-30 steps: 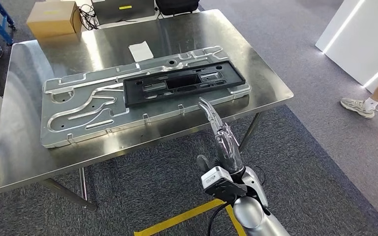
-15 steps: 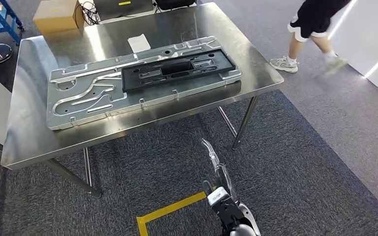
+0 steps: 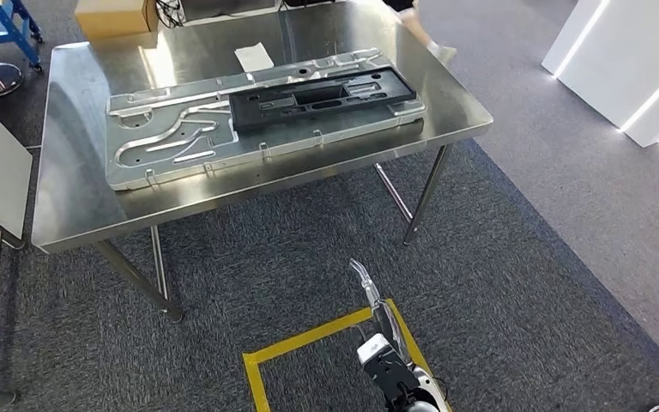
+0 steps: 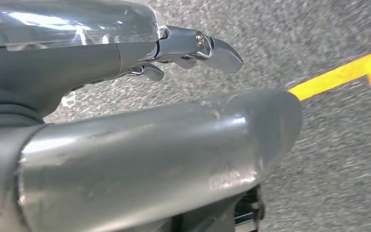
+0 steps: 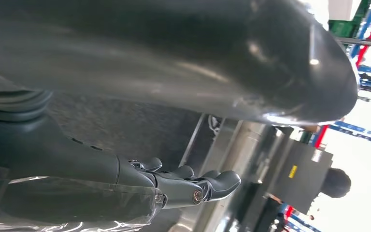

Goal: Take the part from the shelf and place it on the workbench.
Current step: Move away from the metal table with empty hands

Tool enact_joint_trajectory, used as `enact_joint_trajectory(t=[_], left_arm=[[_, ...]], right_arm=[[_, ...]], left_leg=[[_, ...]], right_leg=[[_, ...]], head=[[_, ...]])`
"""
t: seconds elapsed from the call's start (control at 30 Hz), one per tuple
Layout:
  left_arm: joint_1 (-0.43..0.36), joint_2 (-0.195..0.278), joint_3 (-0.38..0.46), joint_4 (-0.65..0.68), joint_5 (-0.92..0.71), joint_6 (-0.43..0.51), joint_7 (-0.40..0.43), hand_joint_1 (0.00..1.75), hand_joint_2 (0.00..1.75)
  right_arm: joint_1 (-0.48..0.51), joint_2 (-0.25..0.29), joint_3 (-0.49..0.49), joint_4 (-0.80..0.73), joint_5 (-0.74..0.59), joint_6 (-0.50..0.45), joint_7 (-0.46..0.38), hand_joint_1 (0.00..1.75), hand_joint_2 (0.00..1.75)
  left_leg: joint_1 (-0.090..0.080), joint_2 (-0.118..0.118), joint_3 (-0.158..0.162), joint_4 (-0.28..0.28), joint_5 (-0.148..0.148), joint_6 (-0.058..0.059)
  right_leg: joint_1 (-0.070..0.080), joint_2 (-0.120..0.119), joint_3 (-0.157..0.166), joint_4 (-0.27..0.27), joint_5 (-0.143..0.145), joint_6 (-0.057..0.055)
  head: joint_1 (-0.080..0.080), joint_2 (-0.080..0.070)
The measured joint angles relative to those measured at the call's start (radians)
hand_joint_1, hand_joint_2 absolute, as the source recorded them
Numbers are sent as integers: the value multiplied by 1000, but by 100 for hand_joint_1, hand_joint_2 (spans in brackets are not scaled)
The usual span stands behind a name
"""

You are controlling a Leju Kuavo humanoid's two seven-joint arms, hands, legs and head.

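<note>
We see the black part [image 3: 322,95] lying flat on the grey metal plate [image 3: 180,142] on the bench [image 3: 77,206], well ahead of our right hand [image 3: 377,313], its long axis running across our view, slightly skewed. The right hand hangs over the carpet with fingers straight, holding nothing; our left hand [image 4: 188,46] likewise holds nothing above yellow floor tape [image 4: 338,75].

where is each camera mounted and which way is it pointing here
Head view: high on the body, looking forward and down at the steel workbench, black part and right robot hand.
Left wrist view: behind the left robot hand, facing carpet and yellow tape.
Right wrist view: behind the right robot hand, facing the workbench underside.
Head and left wrist views share the tape.
</note>
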Motion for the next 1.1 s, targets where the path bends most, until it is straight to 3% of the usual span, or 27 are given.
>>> enact_joint_trajectory(t=[0.07,0.13,0.2,0.27,0.3,0.33,0.4,0.43,0.47,0.5,0.53,0.57,0.6,0.67,0.7,0.73,0.8,0.87,0.93,0.97,1.0,1.03,1.1], left_arm=[[0,0,0,0,0,2,1,0,0],[1,-1,-1,0,0,5,3,0,0],[2,-1,-2,0,1,10,6,0,0],[6,-1,-4,0,4,13,5,0,0],[9,0,-5,0,6,13,4,0,0],[13,0,-6,0,8,14,3,0,0],[17,0,-7,0,14,14,-1,0,0],[18,0,-7,0,16,14,-2,0,0],[18,0,-8,0,18,14,-3,0,0],[19,0,-9,0,20,15,-3,0,0],[20,0,-10,0,20,15,-2,0,0],[21,0,-12,0,20,15,2,0,0],[22,1,-15,0,20,15,9,0,0],[24,3,-22,0,14,15,29,0,0],[24,4,-26,0,10,14,37,0,0],[25,6,-30,0,5,14,44,0,0],[28,7,-39,0,-2,14,54,0,0],[30,8,-47,0,-6,16,67,0,0],[32,10,-52,0,-10,18,76,0,0],[34,10,-54,0,-11,18,78,0,0],[35,11,-56,0,-11,18,80,0,0],[37,11,-58,0,-11,18,80,0,0],[37,11,-61,0,-11,17,81,0,0]], right_arm=[[3,-1,-3,21,-23,3,22,0,0],[7,-3,-10,66,-53,-8,25,0,0],[14,-4,-26,137,-94,-24,10,0,0],[27,-5,-48,224,-154,-27,-8,0,0],[33,-5,-62,271,-193,-19,-17,0,0],[39,-3,-81,323,-237,-8,-25,0,0],[43,8,-136,446,-318,9,-45,0,0],[42,15,-169,515,-347,14,-58,0,0],[39,21,-205,593,-372,20,-70,0,0],[37,25,-240,672,-392,31,-79,0,0],[35,28,-274,749,-409,46,-82,0,0],[33,31,-308,826,-422,62,-76,0,0],[32,33,-335,889,-429,73,-62,0,0],[31,40,-375,996,-437,80,-13,0,0],[29,44,-388,1035,-442,76,15,0,0],[28,48,-400,1070,-449,69,42,0,0],[24,55,-422,1122,-459,51,90,0,0],[22,62,-436,1159,-455,39,130,0,0],[21,67,-440,1184,-446,36,151,0,0],[20,69,-441,1193,-444,36,154,0,0],[19,70,-442,1200,-442,36,156,0,0],[18,71,-444,1207,-442,36,157,0,0],[17,72,-447,1216,-439,36,158,0,0]], left_leg=[[-1,0,-26,0,21,-5],[-3,-2,-38,0,38,-12],[-1,-3,-42,-5,55,-24],[3,-4,-45,-9,65,-37],[4,-4,-51,1,47,-41],[4,-5,-61,29,9,-45],[5,-5,-88,136,-97,-48],[5,-5,-100,199,-133,-50],[5,-5,-102,249,-144,-52],[5,-5,-92,274,-129,-53],[5,-5,-68,268,-97,-54],[5,-5,-27,229,-66,-53],[4,-5,22,168,-56,-51],[1,-5,114,34,-90,-42],[-1,-5,136,-5,-111,-36],[-3,-5,144,-25,-118,-28],[-1,-1,138,-30,-106,-10],[2,3,125,-34,-89,3],[2,3,107,-32,-76,6],[2,3,99,-31,-70,4],[2,3,93,-30,-66,1],[3,1,90,-29,-62,-2],[4,-7,88,-29,-58,-9]], right_leg=[[1,1,87,-83,51,-8],[6,4,203,-239,46,-23],[16,5,256,-329,27,-35],[18,2,251,-345,44,-47],[16,-1,244,-349,55,-55],[14,-3,234,-353,68,-63],[15,-7,206,-351,89,-73],[17,-9,190,-347,99,-74],[18,-12,173,-342,109,-74],[19,-14,154,-336,117,-73],[19,-15,135,-328,123,-70],[19,-16,116,-318,128,-67],[19,-16,100,-306,132,-63],[21,-15,79,-283,139,-54],[21,-15,75,-277,144,-48],[20,-15,74,-275,150,-42],[16,-11,69,-266,148,-29],[10,-4,39,-194,90,-17],[3,0,-7,-66,9,-7],[0,0,-18,-20,-11,-3],[-3,0,-11,-10,-13,-1],[-6,0,19,-41,4,0],[-12,21,115,-184,53,-1]], head=[[0,0],[-1,0],[0,0],[2,0],[2,0],[-1,0],[-6,0],[-7,0],[-7,0],[-7,0],[-7,0],[-7,0],[-7,0],[-7,0],[-6,0],[-6,0],[-6,0],[-3,0],[1,0],[1,0],[1,0],[1,0],[1,0]])
